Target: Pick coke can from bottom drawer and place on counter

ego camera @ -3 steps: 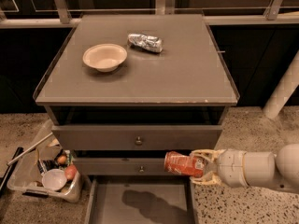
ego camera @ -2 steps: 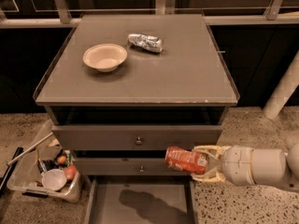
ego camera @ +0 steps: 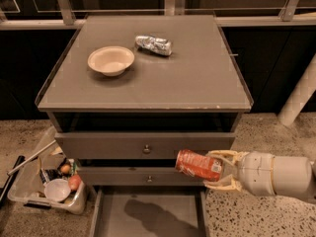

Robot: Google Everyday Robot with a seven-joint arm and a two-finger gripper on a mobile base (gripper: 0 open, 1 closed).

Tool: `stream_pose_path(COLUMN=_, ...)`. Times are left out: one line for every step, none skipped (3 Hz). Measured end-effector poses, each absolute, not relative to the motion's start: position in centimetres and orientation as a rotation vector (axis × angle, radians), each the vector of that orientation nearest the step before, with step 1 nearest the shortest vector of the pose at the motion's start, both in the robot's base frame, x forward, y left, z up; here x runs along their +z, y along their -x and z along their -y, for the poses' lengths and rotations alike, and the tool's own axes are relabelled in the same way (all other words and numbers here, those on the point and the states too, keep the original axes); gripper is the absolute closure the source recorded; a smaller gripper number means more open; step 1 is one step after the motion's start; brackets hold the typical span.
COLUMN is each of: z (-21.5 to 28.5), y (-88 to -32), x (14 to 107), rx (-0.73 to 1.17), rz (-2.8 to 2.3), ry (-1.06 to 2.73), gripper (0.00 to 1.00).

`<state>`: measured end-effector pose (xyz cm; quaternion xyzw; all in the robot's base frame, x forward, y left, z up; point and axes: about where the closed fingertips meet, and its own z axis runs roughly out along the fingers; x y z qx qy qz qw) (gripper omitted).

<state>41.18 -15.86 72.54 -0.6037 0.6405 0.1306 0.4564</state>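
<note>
Gripper: below the counter's front edge, under the front-right corner, out in front of the drawer faces. The arm enters from the right. Fingers are clenched around the coke can, one above it and one below.

Coke can: held on its side, slightly tilted, with its free end pointing left. It sits level with the gap between the top drawer and the middle drawer. It hangs over the right part of the bottom drawer, which is pulled open. The can is clear of the drawer floor and not on the counter.

Between can and tabletop: the top drawer face, then the overhanging front edge with its thin raised rim.

On the counter:
- bowl, near the left edge, toward the back-left corner.
- crumpled silver can, near the back edge, about mid-width, just right of the bowl and apart from it.
- both are well apart from the front-right corner.

On the floor:
- clear plastic bin holding mixed items, below the front-left corner.
- white post, beyond the right edge.
</note>
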Motion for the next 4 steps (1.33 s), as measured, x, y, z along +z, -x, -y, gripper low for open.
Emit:
stream_pose_path(z=15.2, y=-40.4, x=74.7, rx=0.289, rz=-1.536, ry=1.525, gripper=1.0)
stream_pose_path(z=13.6, y=-41.7, x=80.5, rx=0.262, rz=-1.481, ry=1.578, gripper=1.0)
stream_pose_path(z=12.7, y=-45.5, x=87.1, rx=0.238, rz=-1.445, ry=1.612, gripper=1.0)
stream_pose_path(z=11.7, y=-47.6, x=90.7, rx=0.213, rz=-1.383, ry=1.6, gripper=1.0)
